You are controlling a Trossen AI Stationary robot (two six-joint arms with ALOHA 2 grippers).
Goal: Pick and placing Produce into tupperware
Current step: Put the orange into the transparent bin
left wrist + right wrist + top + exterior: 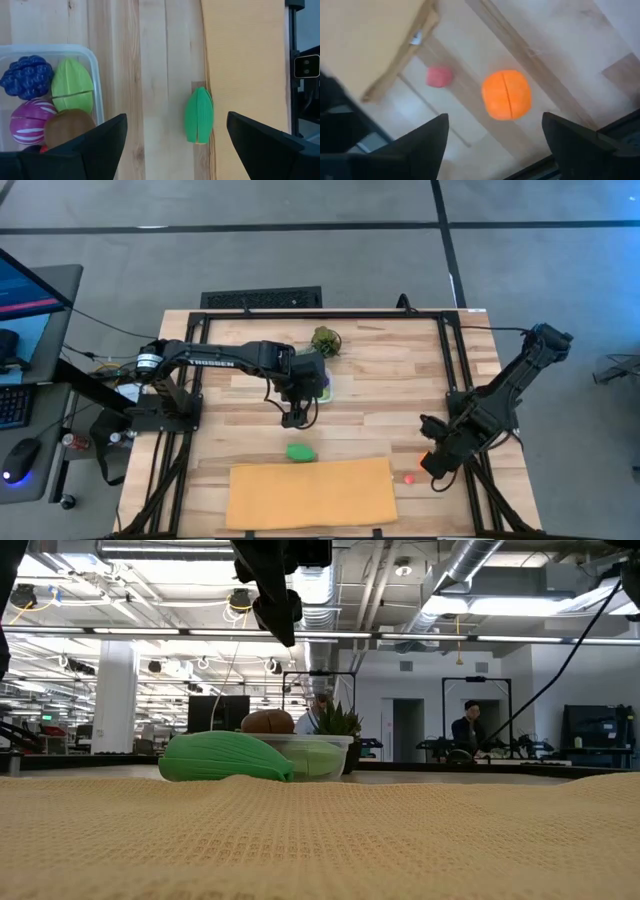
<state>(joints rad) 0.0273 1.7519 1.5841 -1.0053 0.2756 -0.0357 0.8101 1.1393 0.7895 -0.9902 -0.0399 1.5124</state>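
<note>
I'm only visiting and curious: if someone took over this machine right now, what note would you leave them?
Left gripper: open, empty, above the table between the tupperware and the green piece.
Right gripper: open, empty, over the orange piece.
Done: blue, light green, purple and brown pieces sit in the tupperware.
Left: the green piece at the tan sheet's edge, the orange piece, the small red piece.

Produce piece (pixel 301 451) lies between tupperware (pixel 322 388) and sheet (pixel 310 492) — touching the sheet's edge.
</note>
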